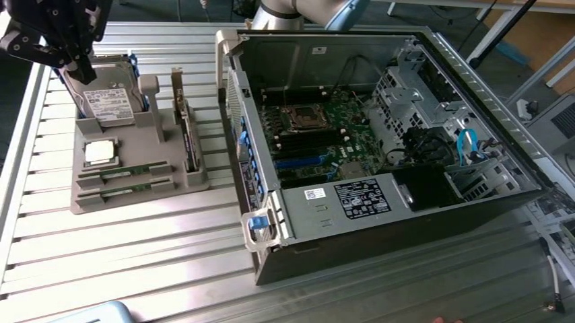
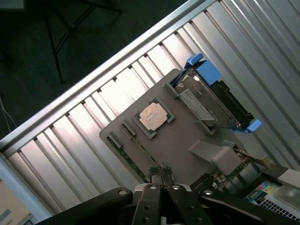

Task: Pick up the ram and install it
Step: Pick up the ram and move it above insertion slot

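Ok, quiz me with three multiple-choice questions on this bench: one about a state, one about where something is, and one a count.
1. The computer case is: A open on one side, B closed up, C in pieces.
2. The memory sticks are: A inside the case, B in the grey tray, C leaning on the case's outside.
3. Memory sticks in the tray: A one, B four, C two.
Answers: 1 A, its board is in plain sight; 2 B, they lie in slots next to the square chip; 3 C, two green strips lie side by side.
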`<state>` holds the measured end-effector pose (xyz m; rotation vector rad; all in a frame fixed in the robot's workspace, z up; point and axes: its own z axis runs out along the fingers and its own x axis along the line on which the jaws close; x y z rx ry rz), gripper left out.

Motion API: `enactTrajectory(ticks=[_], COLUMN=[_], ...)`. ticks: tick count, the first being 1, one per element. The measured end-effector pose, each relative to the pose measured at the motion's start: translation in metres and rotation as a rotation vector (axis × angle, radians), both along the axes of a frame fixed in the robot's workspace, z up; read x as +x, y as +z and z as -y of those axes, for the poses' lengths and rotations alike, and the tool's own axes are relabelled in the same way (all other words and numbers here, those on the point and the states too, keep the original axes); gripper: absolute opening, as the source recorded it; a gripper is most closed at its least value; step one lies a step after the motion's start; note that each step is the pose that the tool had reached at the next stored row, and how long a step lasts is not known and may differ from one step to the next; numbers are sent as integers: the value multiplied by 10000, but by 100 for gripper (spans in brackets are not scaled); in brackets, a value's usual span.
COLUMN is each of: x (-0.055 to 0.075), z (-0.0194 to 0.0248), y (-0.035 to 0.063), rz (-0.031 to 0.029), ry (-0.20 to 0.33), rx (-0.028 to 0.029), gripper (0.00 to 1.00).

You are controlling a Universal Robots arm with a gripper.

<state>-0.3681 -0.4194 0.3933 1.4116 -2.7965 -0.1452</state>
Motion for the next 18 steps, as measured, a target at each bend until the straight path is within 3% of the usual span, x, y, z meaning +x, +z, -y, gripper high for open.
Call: enactTrajectory(ticks=[10, 18], x=[0, 0], z=[0, 0], y=[0, 0], rz=[-1, 1], ry=[1690, 1763], rx=[50, 66], gripper=[11, 11])
